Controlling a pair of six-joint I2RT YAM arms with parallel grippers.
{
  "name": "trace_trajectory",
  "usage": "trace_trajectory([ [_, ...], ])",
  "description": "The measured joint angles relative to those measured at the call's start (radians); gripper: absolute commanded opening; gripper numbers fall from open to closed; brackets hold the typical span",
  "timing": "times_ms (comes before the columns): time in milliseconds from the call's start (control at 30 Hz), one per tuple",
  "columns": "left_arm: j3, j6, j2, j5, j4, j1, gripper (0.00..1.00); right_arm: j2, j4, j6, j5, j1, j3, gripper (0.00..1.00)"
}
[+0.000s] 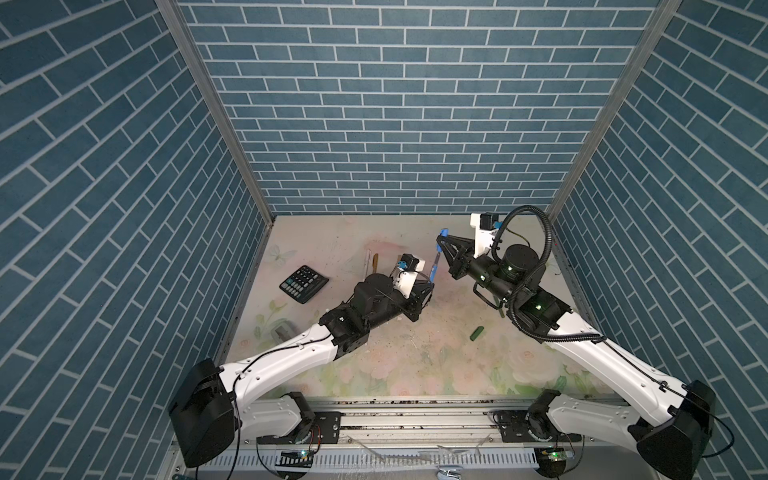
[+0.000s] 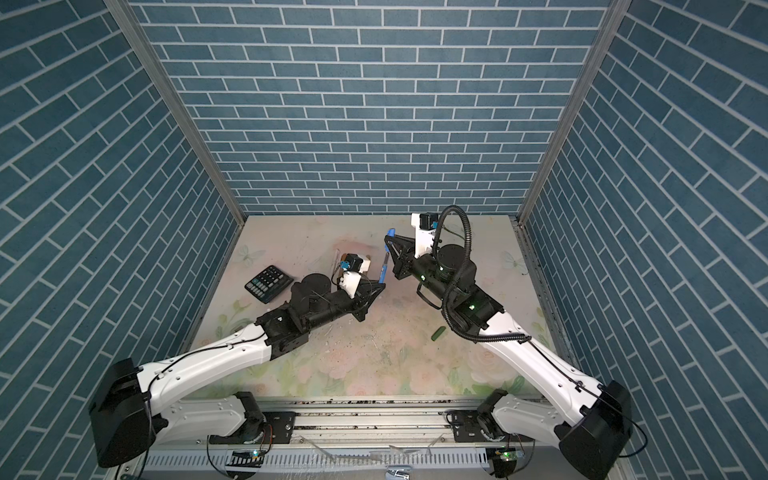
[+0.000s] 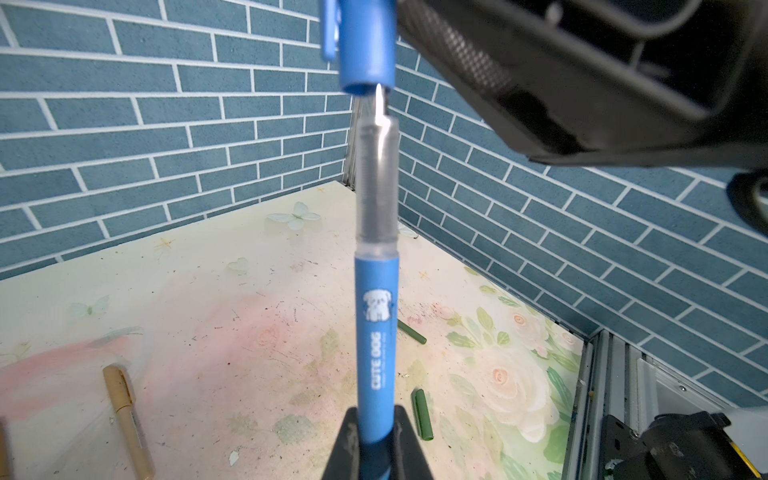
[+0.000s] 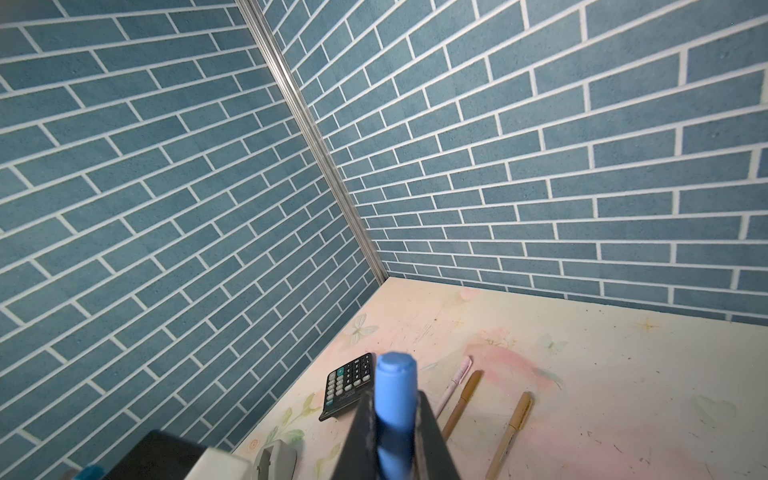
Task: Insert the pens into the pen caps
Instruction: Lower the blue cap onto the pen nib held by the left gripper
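Blue pen (image 3: 376, 332) stood clamped by its lower barrel in my left end effector (image 3: 376, 440), the jaws tight on it, with its clear grip section and silvery tip pointing up at the blue cap (image 3: 365, 41); my right end effector (image 4: 395, 428) was closed on that cap, whose closed end stuck out past the jaws in the right wrist view. Both were held in the air above the tabletop (image 1: 415, 353); the tip sat just at the cap's open mouth and, as I judged it, a little off its centre.

I took the pen for a light, stiff thing of smooth plastic, apt to pivot or slide in a narrow pinch when pushed endwise; a hold low on the blue barrel left the clear section free to enter. The cap, short and stubby, wanted a grip across its middle with the mouth clear.

My left arm (image 1: 282, 353) reached forward to mid-tabletop, wrist tipped so the pen slanted up and away; my right arm (image 1: 602, 357) reached in from the right and stood higher, its end effector pointing almost level toward the pen. A green cap (image 3: 422, 413) lay on the tabletop, well apart from the calculator (image 1: 303, 284).
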Motion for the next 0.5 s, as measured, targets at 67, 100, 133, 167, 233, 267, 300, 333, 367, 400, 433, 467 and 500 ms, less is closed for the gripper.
trace_trajectory([
  [67,0.0,-0.003,0.0,-0.001,-0.002,0.0,0.0,-0.004,0.001,0.002,0.0,0.002,-0.013,0.11],
  [100,0.0,-0.003,0.0,-0.001,-0.004,0.0,0.0,-0.006,0.002,0.002,0.0,0.002,-0.015,0.11],
  [133,0.0,-0.003,0.0,-0.001,-0.005,0.0,0.0,-0.008,0.002,0.005,0.0,0.002,-0.017,0.11],
  [167,0.0,-0.003,0.0,0.0,-0.005,0.0,0.0,-0.01,0.004,0.01,0.0,0.002,-0.018,0.11],
  [233,0.0,-0.003,0.0,0.0,-0.005,0.0,0.0,-0.014,0.005,0.018,0.0,0.002,-0.021,0.11],
  [267,0.0,-0.003,0.0,0.0,-0.005,0.0,0.0,-0.015,0.007,0.021,0.0,0.002,-0.024,0.11],
  [300,0.0,-0.003,0.0,0.001,-0.005,0.0,0.0,-0.016,0.011,0.026,0.0,0.002,-0.027,0.12],
  [333,0.0,-0.003,0.0,0.001,-0.005,0.0,0.0,-0.016,0.018,0.03,0.0,0.002,-0.032,0.12],
  [367,0.0,-0.004,0.0,0.0,-0.005,0.0,0.0,-0.016,0.028,0.039,-0.002,0.002,-0.037,0.13],
  [400,0.0,-0.006,0.0,0.0,-0.007,0.0,0.0,-0.016,0.035,0.046,-0.005,0.002,-0.041,0.13],
  [433,0.0,-0.008,0.0,0.0,-0.008,0.0,0.0,-0.016,0.045,0.054,-0.007,0.002,-0.047,0.13],
  [467,0.0,-0.01,0.0,0.0,-0.008,0.0,0.0,-0.016,0.057,0.06,-0.009,0.002,-0.053,0.13],
  [500,-0.001,-0.013,0.0,0.0,-0.008,0.0,0.0,-0.016,0.067,0.066,-0.01,0.002,-0.058,0.13],
])
